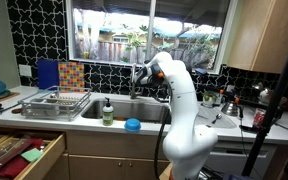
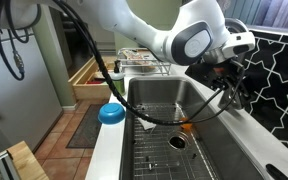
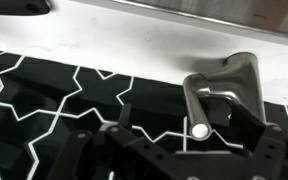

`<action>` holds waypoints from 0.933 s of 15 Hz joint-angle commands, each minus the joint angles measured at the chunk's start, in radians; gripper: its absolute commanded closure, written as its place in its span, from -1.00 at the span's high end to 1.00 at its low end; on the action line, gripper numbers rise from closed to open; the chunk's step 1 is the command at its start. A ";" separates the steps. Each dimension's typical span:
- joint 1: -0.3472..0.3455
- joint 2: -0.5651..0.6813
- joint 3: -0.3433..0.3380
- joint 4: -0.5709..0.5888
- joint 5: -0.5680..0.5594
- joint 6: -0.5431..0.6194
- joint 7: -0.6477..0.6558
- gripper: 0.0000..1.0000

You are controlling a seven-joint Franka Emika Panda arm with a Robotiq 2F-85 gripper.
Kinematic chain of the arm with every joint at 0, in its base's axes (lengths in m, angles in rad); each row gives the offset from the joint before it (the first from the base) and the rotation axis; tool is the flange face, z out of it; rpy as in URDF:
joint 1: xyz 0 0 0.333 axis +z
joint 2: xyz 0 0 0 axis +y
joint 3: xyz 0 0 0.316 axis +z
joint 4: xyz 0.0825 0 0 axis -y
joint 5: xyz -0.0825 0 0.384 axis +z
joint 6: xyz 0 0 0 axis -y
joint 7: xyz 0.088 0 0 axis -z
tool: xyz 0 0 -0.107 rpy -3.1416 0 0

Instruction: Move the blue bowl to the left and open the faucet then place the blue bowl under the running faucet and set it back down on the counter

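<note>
Bright blue bowl (image 1: 132, 125), small, round and shallow, sits upside down on the front strip of the pale light-grey bench (image 2: 106, 150). It is well apart from the end effector (image 1: 139, 72), lower than it and across the steel sink basin (image 2: 169, 110) from it. Nothing touches the blue bowl in either exterior view.

The white arm (image 1: 184, 120) rises from its base in front of the light-brown cabinets and bends over at the top. Its forearm reaches down and away toward the black tiled wall (image 3: 44, 100) behind the sink basin. In an exterior view the arm sweeps in from the upper corner. Its round grey-capped wrist joint (image 2: 189, 42) is held high over the basin, and the dark end effector (image 2: 227, 70) hangs just beyond it, close to the tiles.

In the wrist view the end effector (image 3: 189, 125) is released. Its dark fingers (image 3: 124, 115) stand wide apart, and the rounded tip of the metal lever of the slim dark-grey faucet (image 3: 224, 85) lies in the gap between them. Whether either finger touches the lever cannot be told. The lever's bent body runs up and away from the fingertips toward the pale strip of bench below the wall.

A green-yellow soap bottle (image 1: 108, 110) stands across the sink basin from the end effector, near the blue bowl. A metal dish rack (image 1: 56, 100) lies farther off on that same side.
</note>
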 commanded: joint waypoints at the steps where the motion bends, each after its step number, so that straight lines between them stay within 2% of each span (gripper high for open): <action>1: -0.003 0.039 -0.012 0.037 0.002 0.017 0.021 1.00; 14: 0.028 0.039 -0.074 0.027 -0.051 0.025 0.071 1.00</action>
